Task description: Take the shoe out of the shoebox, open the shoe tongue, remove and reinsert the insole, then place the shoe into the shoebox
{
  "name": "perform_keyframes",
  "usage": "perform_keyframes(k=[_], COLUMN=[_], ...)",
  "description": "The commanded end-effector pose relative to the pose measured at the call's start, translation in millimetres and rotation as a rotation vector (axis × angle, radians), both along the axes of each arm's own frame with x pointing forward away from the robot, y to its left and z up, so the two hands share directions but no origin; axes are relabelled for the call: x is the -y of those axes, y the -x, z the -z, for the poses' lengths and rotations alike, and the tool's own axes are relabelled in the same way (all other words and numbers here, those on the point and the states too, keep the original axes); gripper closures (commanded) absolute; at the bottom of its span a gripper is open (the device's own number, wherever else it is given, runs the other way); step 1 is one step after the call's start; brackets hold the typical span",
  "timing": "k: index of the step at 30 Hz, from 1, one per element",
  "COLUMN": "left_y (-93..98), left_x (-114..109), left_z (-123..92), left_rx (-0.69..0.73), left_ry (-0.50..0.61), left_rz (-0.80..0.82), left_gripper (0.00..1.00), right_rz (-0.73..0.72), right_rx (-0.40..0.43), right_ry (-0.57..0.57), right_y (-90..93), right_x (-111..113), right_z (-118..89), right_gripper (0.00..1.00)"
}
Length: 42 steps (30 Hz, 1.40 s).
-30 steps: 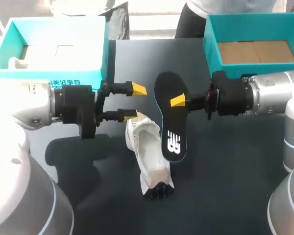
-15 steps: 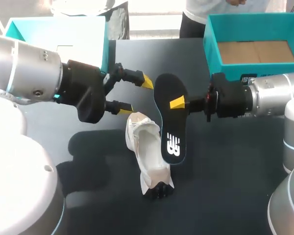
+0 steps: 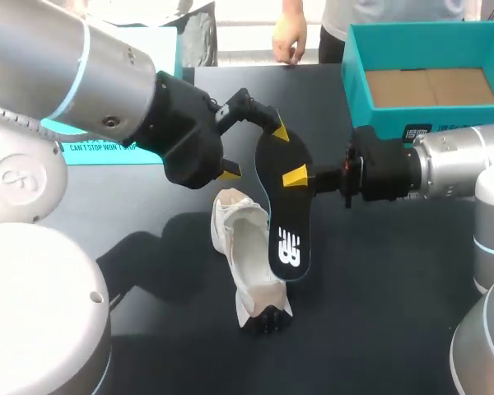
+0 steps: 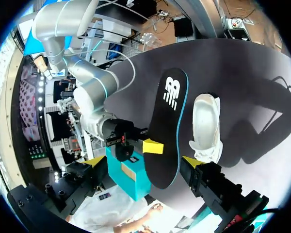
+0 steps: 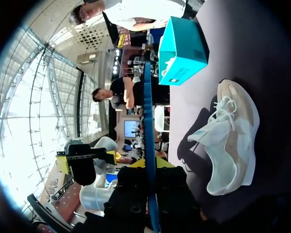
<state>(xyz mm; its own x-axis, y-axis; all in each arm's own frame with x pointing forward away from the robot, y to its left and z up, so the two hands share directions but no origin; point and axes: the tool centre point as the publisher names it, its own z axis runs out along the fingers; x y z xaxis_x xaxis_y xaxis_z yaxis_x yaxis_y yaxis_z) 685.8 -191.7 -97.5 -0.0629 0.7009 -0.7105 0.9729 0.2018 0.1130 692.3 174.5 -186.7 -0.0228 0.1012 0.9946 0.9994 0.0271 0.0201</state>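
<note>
The white shoe lies mid-desk, with the black insole held in the air just right of it. The right end effector grips the insole's middle. The left end effector is open, its fingers above the insole's far end.

Head camera looks down; wrist cameras closely share insole
</note>
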Motion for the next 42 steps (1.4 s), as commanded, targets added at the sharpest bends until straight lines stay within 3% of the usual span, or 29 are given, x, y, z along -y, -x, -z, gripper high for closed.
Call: perform_keyframes(k=[1,14,21,29,42], left_y=[-12.6,-12.6,-25.3,-23.6,-24.6], left_x=[25,25,30,33,31], left_z=[7,7,4,-4,1], left_rx=[0.001,0.001,-0.128,-0.12,-0.146], left_ry=[-0.893,-0.893,-0.966,-0.999,-0.885], left_rz=[-0.068,-0.068,-0.078,-0.069,-0.055], left_gripper=[0.0,0.0,0.0,0.0,0.0], right_rz=[0.008,0.012,0.014,0.012,0.008], right_rx=[0.004,0.004,0.005,0.013,0.024], right_ry=[0.0,0.002,0.0,-0.002,-0.001], right_y=[1.9,2.2,3.0,2.1,2.6], right_x=[-2,-4,-7,-7,-3], right_z=[1,2,2,1,0], right_gripper=[1.0,1.0,1.0,1.0,1.0])
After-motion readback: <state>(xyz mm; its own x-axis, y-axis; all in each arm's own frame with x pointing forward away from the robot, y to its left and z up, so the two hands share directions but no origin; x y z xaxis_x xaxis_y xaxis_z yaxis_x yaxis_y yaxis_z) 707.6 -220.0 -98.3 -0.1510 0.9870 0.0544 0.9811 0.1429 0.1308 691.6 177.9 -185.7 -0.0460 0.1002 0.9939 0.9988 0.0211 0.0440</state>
